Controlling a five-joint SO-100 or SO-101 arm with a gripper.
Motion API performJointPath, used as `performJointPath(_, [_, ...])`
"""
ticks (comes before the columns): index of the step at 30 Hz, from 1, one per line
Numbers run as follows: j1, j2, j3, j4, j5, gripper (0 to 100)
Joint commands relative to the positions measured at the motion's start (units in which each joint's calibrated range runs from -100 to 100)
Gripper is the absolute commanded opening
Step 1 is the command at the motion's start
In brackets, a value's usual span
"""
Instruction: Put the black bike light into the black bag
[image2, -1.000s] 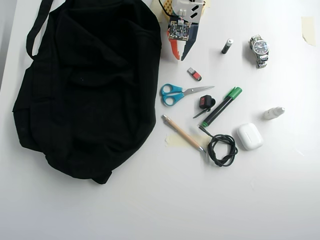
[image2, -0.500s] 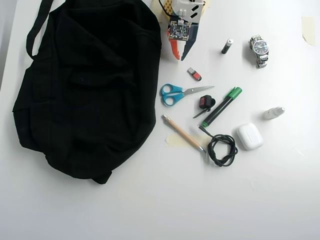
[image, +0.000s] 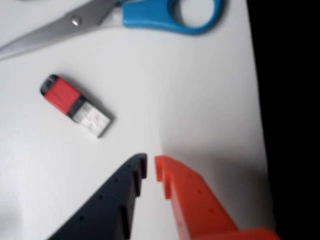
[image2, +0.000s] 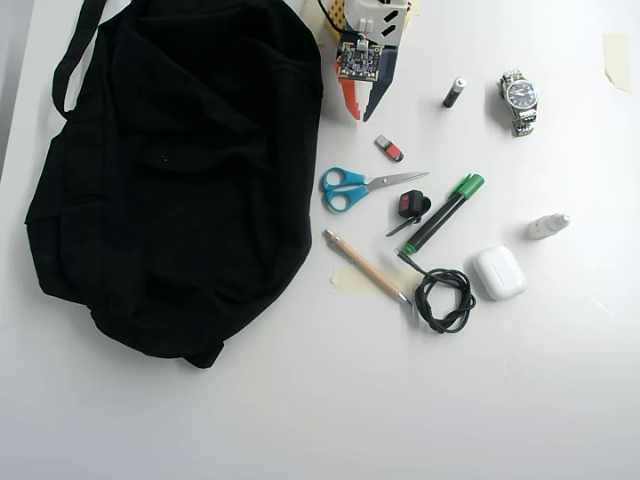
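The hand (image2: 361, 116), nearly closed and empty, sits near the surface's top edge; the bike light (image2: 410, 206) lies near the middle, beyond the scissors (image2: 362, 186)

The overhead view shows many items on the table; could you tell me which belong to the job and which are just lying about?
Job: black bike light; black bag; gripper.

Lying about: scissors, USB stick, green marker, pencil, coiled cable, white case, wristwatch.

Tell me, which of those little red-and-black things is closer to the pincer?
The USB stick, red with a silver end, just below the pincer in the overhead view. The bike light lies farther down, past the scissors.
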Motion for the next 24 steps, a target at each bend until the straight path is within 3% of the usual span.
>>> performJointPath(1, [-0.3,-1.0,0.2,-2.8,-0.1,2])
performJointPath(11, [-5.9,-1.0,-5.6,-13.5,0.2,2])
performJointPath(24, [-10.5,0.1,-19.7,-14.7,-0.2,2])
